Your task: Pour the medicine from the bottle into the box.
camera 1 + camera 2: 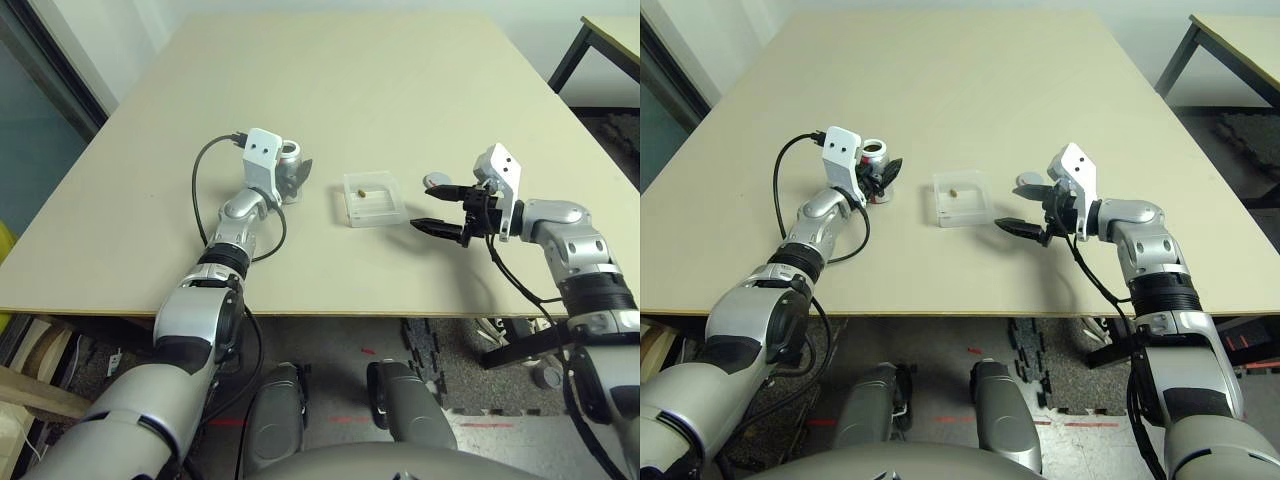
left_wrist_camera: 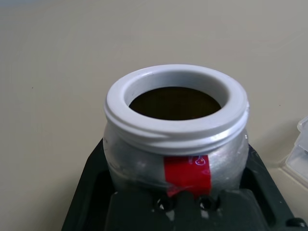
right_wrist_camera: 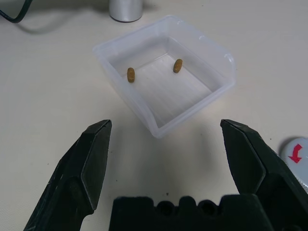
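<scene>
Bottle point(image 2: 175, 139) stands upright on the table point(image 1: 300, 90), left of the box point(image 1: 372, 200), cap off, mouth open w/ dark empty-looking inside. Left gripper point(image 1: 292, 180) sits round its lower body, black fingers point(image 2: 86, 192) hugging both sides; whether it's clamped tight or easing off I can't tell. Looks like a thin metal shell w/ white threaded plastic neck: light, stiff, smooth-sided so prob. slippery; best held low-to-mid on the cylinder, below the thread, where the red label strip is, not on the neck rim. Box near table centre, clear thin plastic w/ low walls, very light — likely to skid or tip if nudged, so push on nothing but the base corners. Medicine point(image 3: 130, 74) already lies inside it: two small brownish pills in the right wrist view, one point(image 3: 177, 65) by the far wall; tiny, hard, would roll or bounce. Right gripper point(image 1: 440, 207) hovers just right of the box, jaws wide apart, holding nothing. Cap point(image 3: 296, 156) w/ red arrow lies on the table beside that gripper.
</scene>
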`<state>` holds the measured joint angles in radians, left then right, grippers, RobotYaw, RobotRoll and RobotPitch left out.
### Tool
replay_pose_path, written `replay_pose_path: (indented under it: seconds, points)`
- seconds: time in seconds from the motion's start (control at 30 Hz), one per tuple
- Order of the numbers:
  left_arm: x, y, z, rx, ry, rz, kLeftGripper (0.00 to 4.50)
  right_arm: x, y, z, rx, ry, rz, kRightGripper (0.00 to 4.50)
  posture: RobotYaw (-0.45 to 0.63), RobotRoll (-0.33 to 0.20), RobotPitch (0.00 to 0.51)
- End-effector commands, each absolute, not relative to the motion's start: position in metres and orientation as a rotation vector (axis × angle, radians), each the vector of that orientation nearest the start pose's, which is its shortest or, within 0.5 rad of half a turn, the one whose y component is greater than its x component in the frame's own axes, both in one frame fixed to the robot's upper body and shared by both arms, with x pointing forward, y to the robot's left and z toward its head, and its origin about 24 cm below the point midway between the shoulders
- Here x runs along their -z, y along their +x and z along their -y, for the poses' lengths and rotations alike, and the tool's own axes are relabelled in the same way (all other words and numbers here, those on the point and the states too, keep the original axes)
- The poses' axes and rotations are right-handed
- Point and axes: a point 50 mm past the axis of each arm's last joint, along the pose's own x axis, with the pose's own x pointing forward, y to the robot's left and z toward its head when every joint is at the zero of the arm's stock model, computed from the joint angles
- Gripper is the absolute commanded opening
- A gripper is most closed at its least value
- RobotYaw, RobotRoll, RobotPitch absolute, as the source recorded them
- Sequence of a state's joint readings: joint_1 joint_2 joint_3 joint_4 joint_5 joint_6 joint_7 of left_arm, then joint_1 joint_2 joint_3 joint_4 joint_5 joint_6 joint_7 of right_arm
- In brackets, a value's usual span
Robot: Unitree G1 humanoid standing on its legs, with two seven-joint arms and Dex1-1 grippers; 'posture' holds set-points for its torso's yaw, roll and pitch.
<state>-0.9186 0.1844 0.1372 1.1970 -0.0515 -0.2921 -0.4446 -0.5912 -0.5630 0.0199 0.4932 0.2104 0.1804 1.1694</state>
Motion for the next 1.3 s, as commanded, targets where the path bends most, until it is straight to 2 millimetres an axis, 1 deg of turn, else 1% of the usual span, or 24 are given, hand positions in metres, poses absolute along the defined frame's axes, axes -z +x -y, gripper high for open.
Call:
replay_pose_path:
  seconds: [0.03, 0.07, 0.1, 0.37, 0.57, 0.83, 1.07, 1.3]
  points:
    - [-0.079, 0.386, -0.149, 0.412, 0.066, -0.058, 4.06, -0.118, 0.329, 0.213, -1.041, -0.246, -0.227, 4.50, -0.15, 0.000, 0.115]
    - [-0.079, 0.386, -0.150, 0.411, 0.064, -0.058, 4.44, -0.118, 0.329, 0.212, -1.042, -0.246, -0.228, 4.50, -0.15, 0.000, 0.115]
    - [-0.078, 0.385, -0.151, 0.411, 0.061, -0.057, 4.47, -0.118, 0.329, 0.212, -1.042, -0.246, -0.228, 4.50, -0.15, 0.000, 0.116]
    - [-0.073, 0.379, -0.154, 0.420, 0.041, -0.046, 4.47, -0.117, 0.331, 0.210, -1.047, -0.244, -0.227, 4.50, -0.14, 0.000, 0.118]
    - [-0.066, 0.372, -0.157, 0.433, 0.028, -0.043, 4.47, -0.117, 0.334, 0.207, -1.051, -0.241, -0.225, 4.50, -0.12, 0.000, 0.118]
    - [-0.061, 0.360, -0.174, 0.406, -0.007, -0.045, 4.47, -0.118, 0.340, 0.204, -1.055, -0.240, -0.210, 4.50, -0.09, 0.000, 0.112]
    - [-0.059, 0.342, -0.186, 0.441, -0.027, -0.055, 4.47, -0.119, 0.343, 0.202, -1.064, -0.241, -0.201, 4.50, -0.08, 0.000, 0.108]
    - [-0.061, 0.322, -0.190, 0.470, -0.039, -0.072, 4.47, -0.120, 0.346, 0.202, -1.071, -0.244, -0.194, 4.50, -0.06, 0.000, 0.104]
